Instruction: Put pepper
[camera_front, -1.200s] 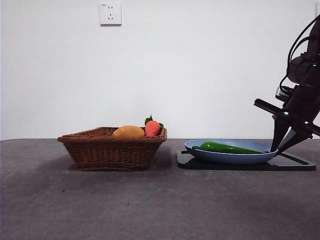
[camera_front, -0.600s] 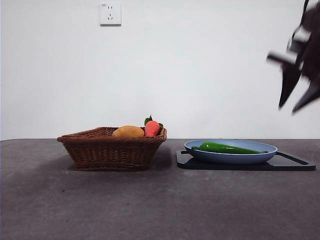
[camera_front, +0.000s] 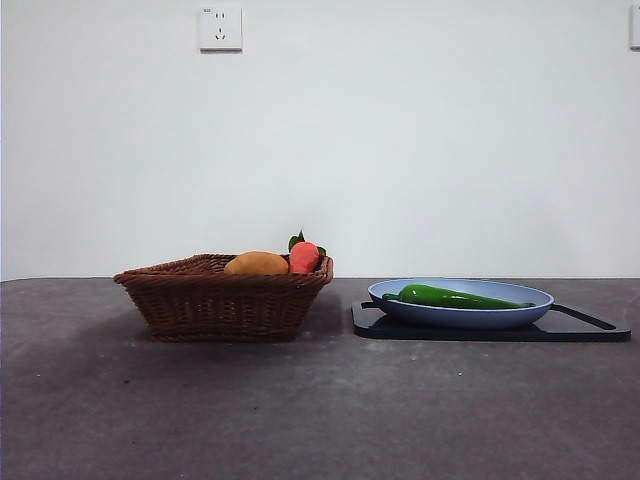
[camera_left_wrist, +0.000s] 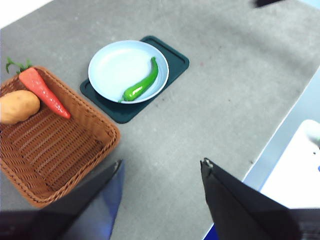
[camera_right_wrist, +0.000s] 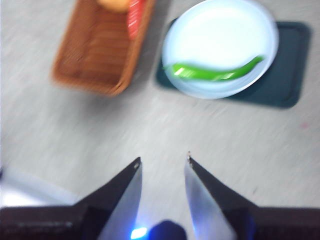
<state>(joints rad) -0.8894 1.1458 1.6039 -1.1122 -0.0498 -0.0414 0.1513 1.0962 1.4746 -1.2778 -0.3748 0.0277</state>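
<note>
Front view shows the pepper (camera_front: 455, 296) lying flat in the blue plate (camera_front: 400, 303) at lower right of the frame, the plate resting on a dark tray (camera_front: 590, 329) on the grey worktop (camera_front: 320, 410). No arm shows in this view.

Both arms hang high above the scene. The left pincer (camera_left_wrist: 161, 172) is partly open and holds nothing; the right pincer (camera_right_wrist: 163, 165) is open too, more narrowly, and also empty. The right wrist picture is blurred, so fine detail there cannot be read.

Judged from how things lie, the pepper seems already placed, and little can go wrong unless an arm comes low again. The pepper lies close to the plate's rim in the left wrist view, and its glossy, rounded body could roll or slide over that shallow edge if the plate or tray were nudged.

To the plate's left in the front view stands a wicker basket (camera_front: 225, 300), near but apart from the tray, holding a carrot (camera_front: 304, 256) with green leaves and a yellow-orange potato-like item (camera_front: 257, 264). A wall socket (camera_front: 221, 28) sits at upper left. Nothing stands between basket and plate.
</note>
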